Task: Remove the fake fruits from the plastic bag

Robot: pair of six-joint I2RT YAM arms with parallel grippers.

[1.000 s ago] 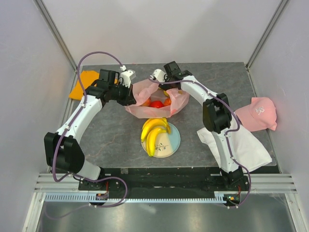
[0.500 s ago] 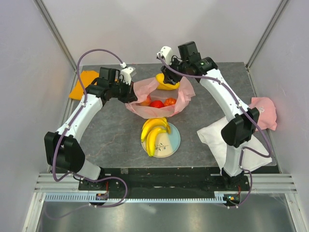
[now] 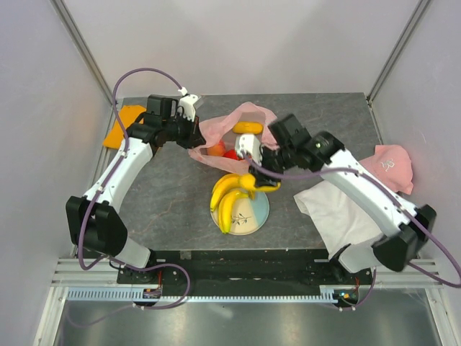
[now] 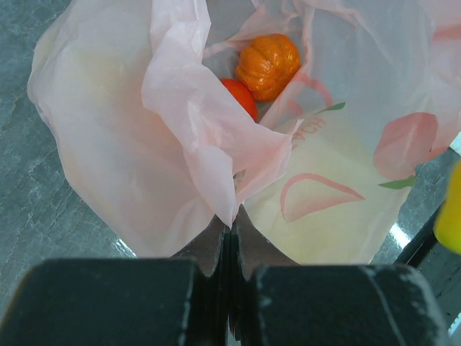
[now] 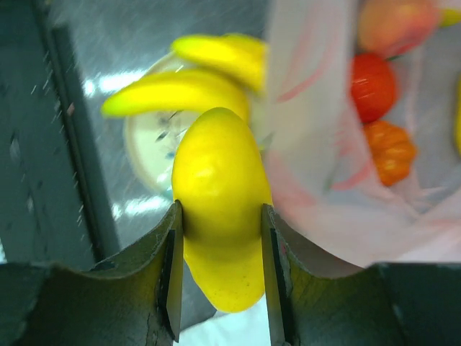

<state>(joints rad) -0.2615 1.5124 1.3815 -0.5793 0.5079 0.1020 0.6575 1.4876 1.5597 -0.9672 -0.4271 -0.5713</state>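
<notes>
The pink plastic bag (image 3: 216,133) lies open at the table's middle back. My left gripper (image 3: 191,131) is shut on its left edge, and the left wrist view shows the jaws (image 4: 232,227) pinching a fold of the bag (image 4: 144,144). Inside are an orange fruit (image 4: 268,65), a red fruit (image 4: 243,99), a peach fruit (image 3: 216,149) and a yellow fruit (image 3: 247,127). My right gripper (image 3: 253,174) is shut on another yellow fruit (image 5: 220,187), held over the plate (image 3: 258,213) next to the banana bunch (image 3: 229,194).
A folded orange cloth (image 3: 124,117) lies at the back left. A white cloth (image 3: 353,213) lies at the right, with a pink cap (image 3: 389,167) at the right edge. The right arm reaches across the cloth.
My right gripper lifted the yellow fruit out of the bag and carried it forward over the plate beside the bananas. My left gripper still holds the bag's edge.
</notes>
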